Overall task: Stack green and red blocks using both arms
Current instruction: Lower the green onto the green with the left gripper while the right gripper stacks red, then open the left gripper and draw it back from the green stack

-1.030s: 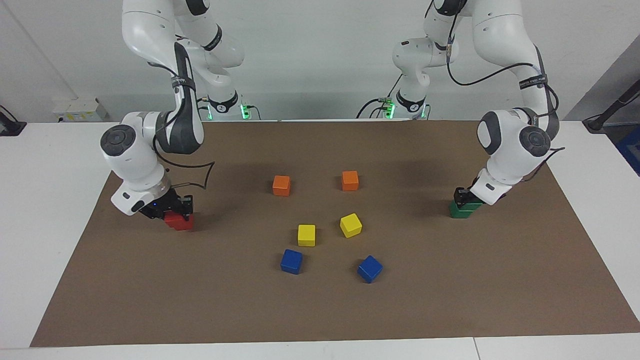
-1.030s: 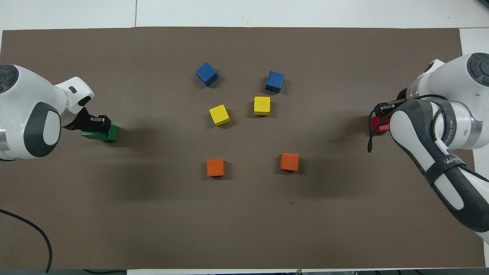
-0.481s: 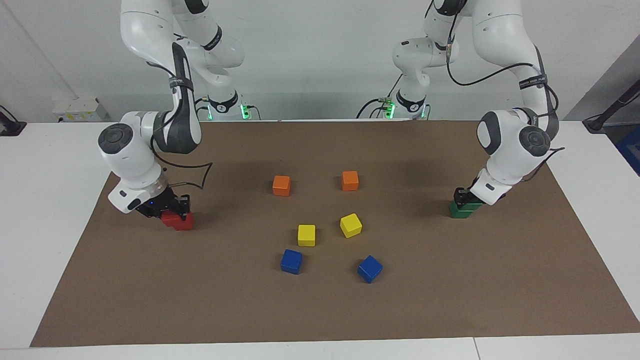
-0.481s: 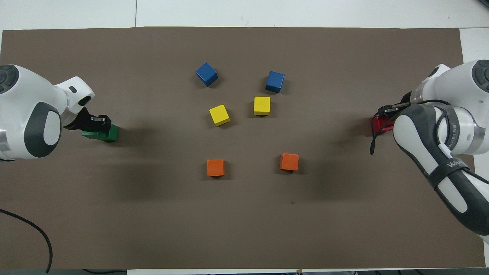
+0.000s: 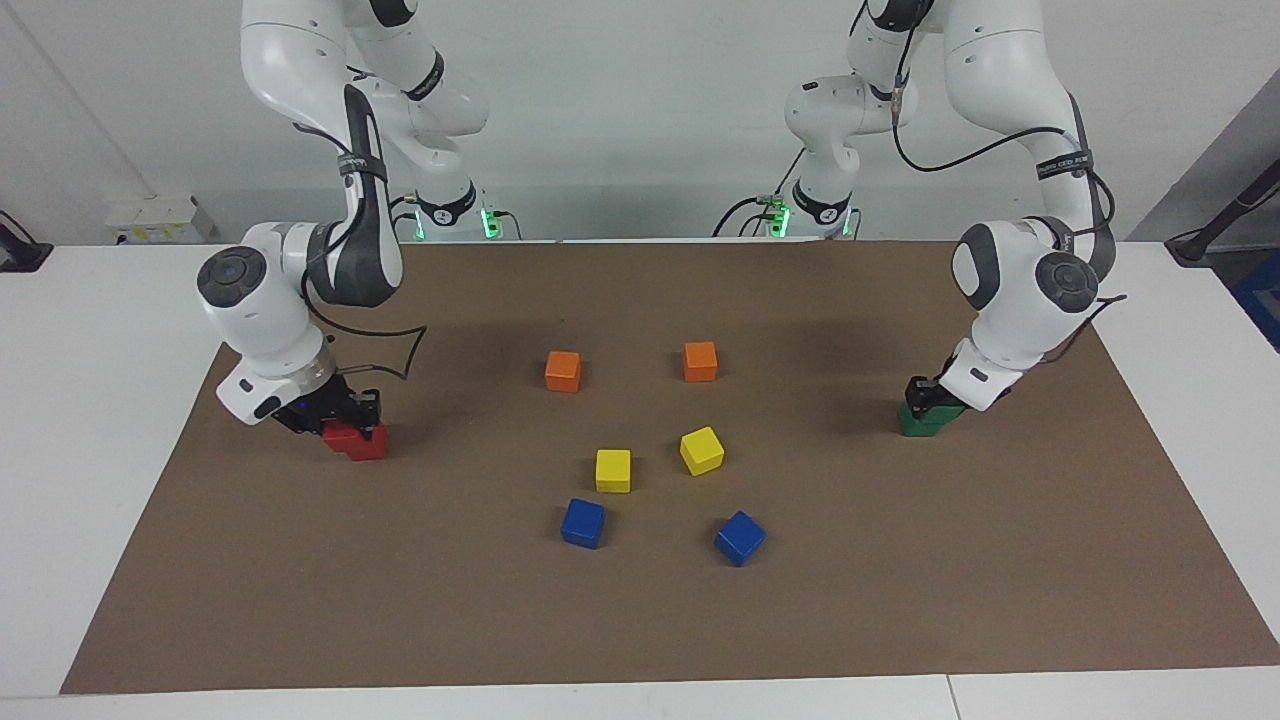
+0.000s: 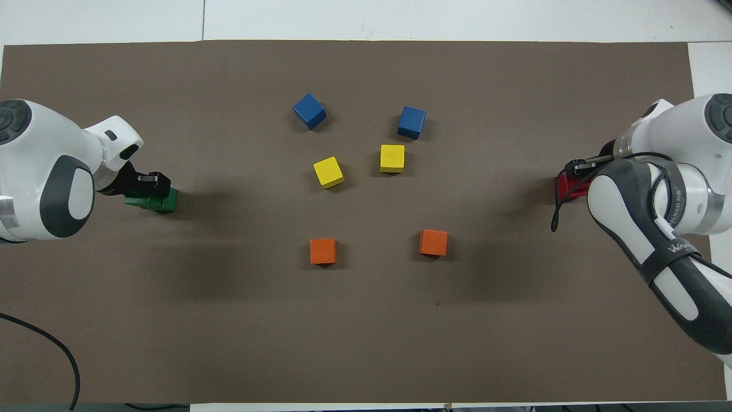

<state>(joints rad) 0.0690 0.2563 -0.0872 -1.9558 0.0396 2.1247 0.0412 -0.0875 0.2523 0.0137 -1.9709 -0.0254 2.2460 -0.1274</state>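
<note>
Two red blocks [image 5: 368,447] sit at the right arm's end of the mat, one resting askew on the other. My right gripper [image 5: 345,420] is down on the upper red block [image 5: 338,434] and shut on it. From overhead only a sliver of red blocks [image 6: 567,186] shows beside the right arm [image 6: 646,229]. At the left arm's end, the green blocks [image 5: 925,423] stand as a low stack. My left gripper [image 5: 926,396] is on top of them, hiding most of the upper one. In the overhead view the left gripper [image 6: 146,183] covers only part of the green blocks [image 6: 166,201].
Two orange cubes [image 5: 563,371] [image 5: 700,361] lie mid-mat, nearer to the robots. Two yellow cubes [image 5: 613,470] [image 5: 702,450] and two blue cubes [image 5: 583,523] [image 5: 740,538] lie farther out. The brown mat [image 5: 640,620] is bare toward its outer edge.
The right arm's wrist has edged toward its own end of the table, and the upper red block has shifted a little with it. The left wrist has barely moved. The green blocks have not moved.
</note>
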